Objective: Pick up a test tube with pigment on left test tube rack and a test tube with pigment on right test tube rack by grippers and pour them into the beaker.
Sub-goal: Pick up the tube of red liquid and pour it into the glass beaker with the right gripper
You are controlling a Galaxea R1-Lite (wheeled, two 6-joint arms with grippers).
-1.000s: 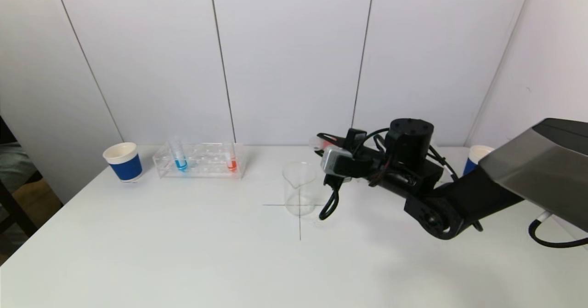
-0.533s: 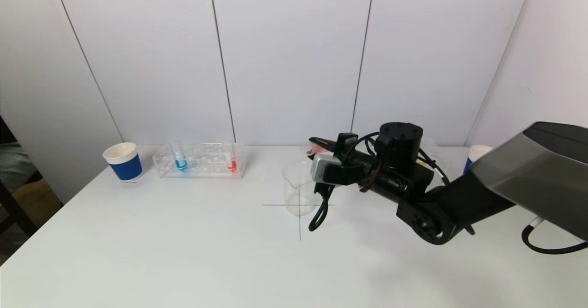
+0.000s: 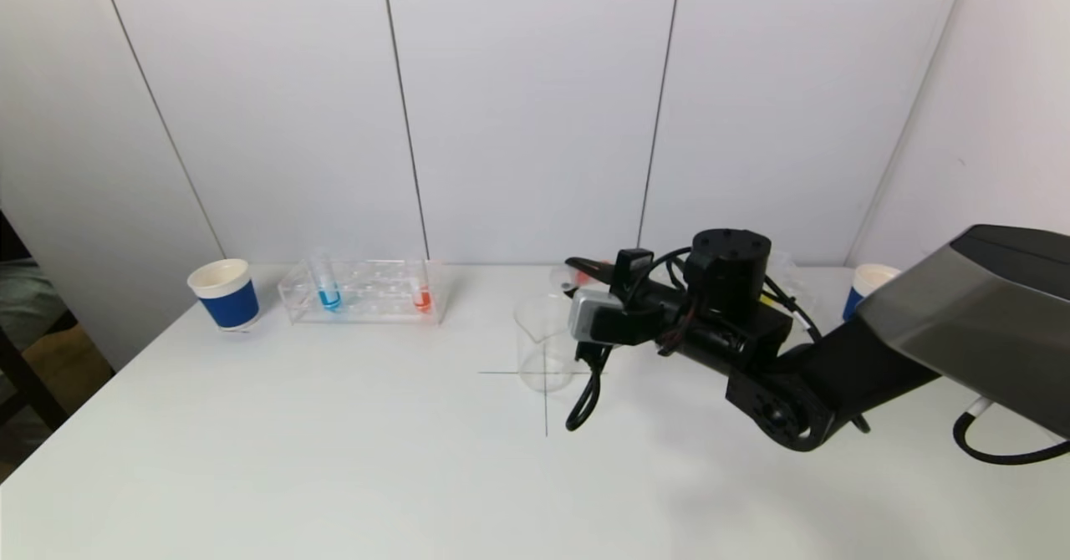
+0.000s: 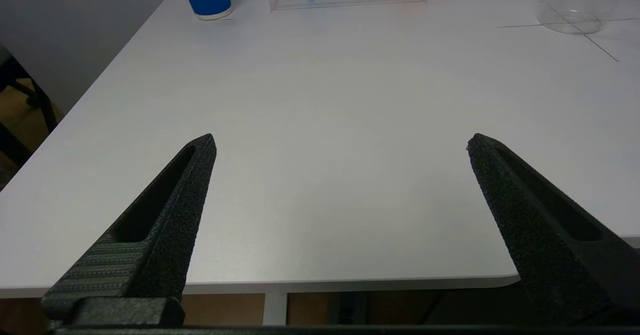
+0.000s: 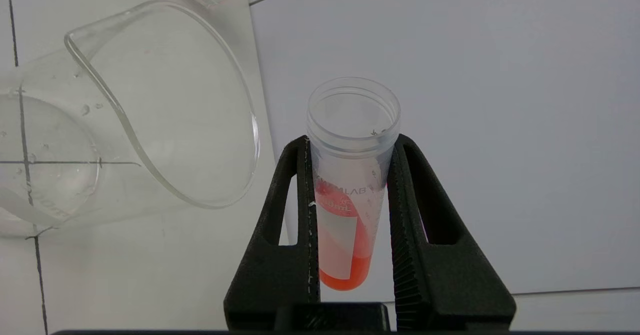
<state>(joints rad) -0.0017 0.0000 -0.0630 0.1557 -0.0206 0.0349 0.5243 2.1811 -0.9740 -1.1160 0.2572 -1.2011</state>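
My right gripper (image 3: 579, 276) is shut on a clear test tube (image 3: 570, 275) holding red pigment. It holds the tube tilted on its side just above the far right rim of the glass beaker (image 3: 545, 343). In the right wrist view the fingers (image 5: 300, 175) clamp the tube (image 5: 352, 110) below its open mouth, the red liquid pools at the tube's bottom, and the beaker (image 5: 150, 110) lies beside the mouth. The left rack (image 3: 364, 292) holds a blue tube (image 3: 326, 290) and a red tube (image 3: 422, 297). My left gripper (image 4: 340, 145) is open and empty over the table's near edge.
A blue paper cup (image 3: 224, 292) stands left of the left rack. Another blue cup (image 3: 865, 286) stands at the far right behind my right arm. A black cross is drawn on the table under the beaker. The right rack is mostly hidden behind the arm.
My right gripper has moved left and slightly down with the red tube, bringing it closer to the beaker's rim. The left arm has not moved.
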